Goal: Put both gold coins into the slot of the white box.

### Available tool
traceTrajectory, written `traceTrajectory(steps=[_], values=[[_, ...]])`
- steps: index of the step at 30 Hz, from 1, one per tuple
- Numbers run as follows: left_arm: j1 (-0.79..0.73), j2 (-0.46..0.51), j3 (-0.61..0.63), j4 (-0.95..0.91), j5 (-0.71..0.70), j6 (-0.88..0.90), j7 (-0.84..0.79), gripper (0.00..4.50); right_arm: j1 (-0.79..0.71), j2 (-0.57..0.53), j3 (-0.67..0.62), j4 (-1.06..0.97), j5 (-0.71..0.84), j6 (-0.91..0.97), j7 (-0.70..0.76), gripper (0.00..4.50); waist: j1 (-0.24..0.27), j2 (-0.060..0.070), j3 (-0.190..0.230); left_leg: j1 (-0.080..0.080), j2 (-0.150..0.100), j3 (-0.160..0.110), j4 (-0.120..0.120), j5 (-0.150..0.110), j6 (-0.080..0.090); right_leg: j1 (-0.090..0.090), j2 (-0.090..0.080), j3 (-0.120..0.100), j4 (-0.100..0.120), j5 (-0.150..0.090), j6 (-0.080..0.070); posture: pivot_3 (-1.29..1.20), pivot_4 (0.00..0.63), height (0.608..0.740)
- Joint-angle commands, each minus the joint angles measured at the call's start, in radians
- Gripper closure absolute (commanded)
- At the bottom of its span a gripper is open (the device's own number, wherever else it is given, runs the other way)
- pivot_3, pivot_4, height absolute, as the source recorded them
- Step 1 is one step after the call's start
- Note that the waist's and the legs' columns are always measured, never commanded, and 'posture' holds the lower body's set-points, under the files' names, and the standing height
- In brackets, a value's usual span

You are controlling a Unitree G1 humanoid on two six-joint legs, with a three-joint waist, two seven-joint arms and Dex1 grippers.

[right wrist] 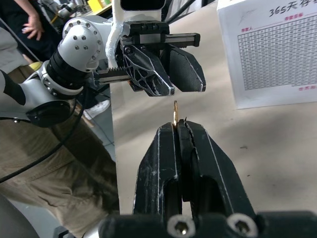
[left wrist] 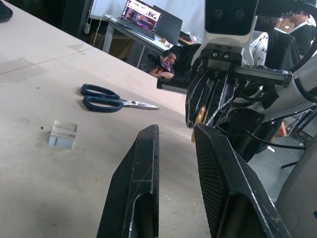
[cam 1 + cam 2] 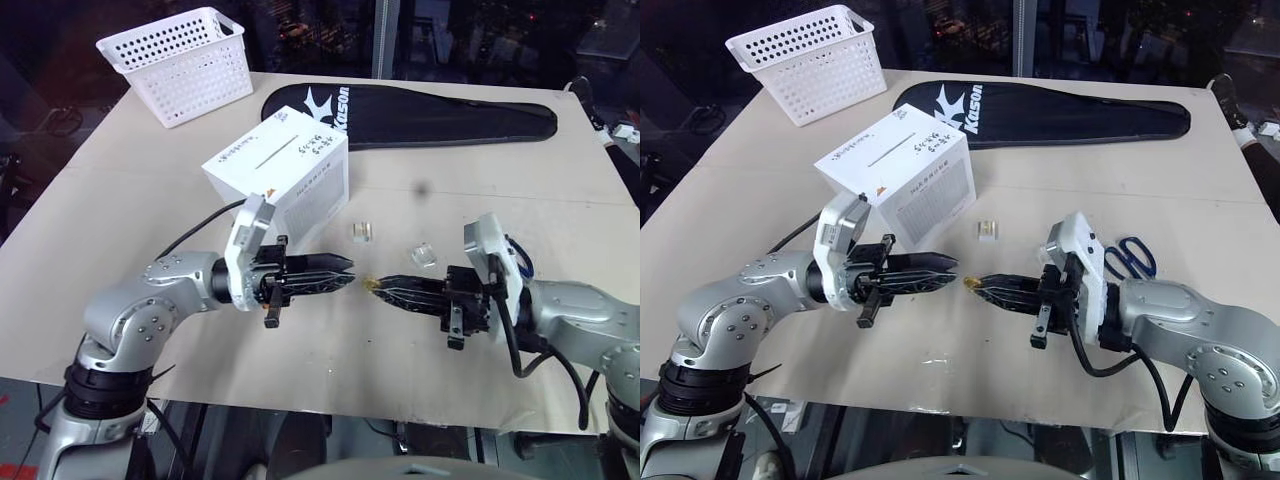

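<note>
My right gripper (image 3: pixel 380 285) is shut on one gold coin (image 1: pixel 175 111), which stands on edge out of its tips. My left gripper (image 3: pixel 350 272) points at it from the other side, tips a short way from the coin (image 3: pixel 371 284). The left fingers (image 2: pixel 141 168) stand narrowly apart with nothing between them. Both grippers hover over the table in front of the white box (image 3: pixel 285 185), whose slot (image 3: pixel 272 155) is a thin dark line on its top face. A small clear case (image 3: pixel 987 229) with a yellowish glint lies beside the box.
A second clear case (image 3: pixel 422 254) lies near my right gripper. Blue scissors (image 3: pixel 1128 255) lie on the table to the right. A white perforated basket (image 3: pixel 180 65) and a black racket bag (image 3: pixel 420 110) sit at the back.
</note>
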Motion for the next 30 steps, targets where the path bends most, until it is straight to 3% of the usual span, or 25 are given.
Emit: traceTrajectory(steps=[1,16,30], values=[[-0.002,0.000,0.000,-0.017,-0.002,-0.008,-0.022,3.39,-0.030,-0.015,0.017,-0.002,-0.007,-0.044,0.033,4.50,0.000,0.000,0.000,0.000,0.000,0.000,0.000,0.000,0.000,0.000,0.000,0.000,0.000,0.000,0.000,0.00,0.150,0.740],[-0.028,-0.014,-0.023,-0.019,0.002,0.003,-0.019,3.39,-0.133,-0.016,0.066,0.046,0.030,-0.052,0.020,4.50,0.002,0.000,0.000,-0.002,0.000,-0.001,0.001,0.000,0.000,-0.001,0.000,-0.002,0.000,0.000,0.000,0.00,0.150,0.740],[-0.096,-0.036,0.007,-0.043,-0.075,0.092,0.059,3.39,-0.095,-0.040,0.058,0.047,0.061,-0.051,-0.022,4.50,0.002,0.000,0.000,-0.002,0.000,-0.002,0.001,0.000,0.000,-0.001,0.000,-0.003,0.000,0.000,0.000,0.00,0.150,0.740]])
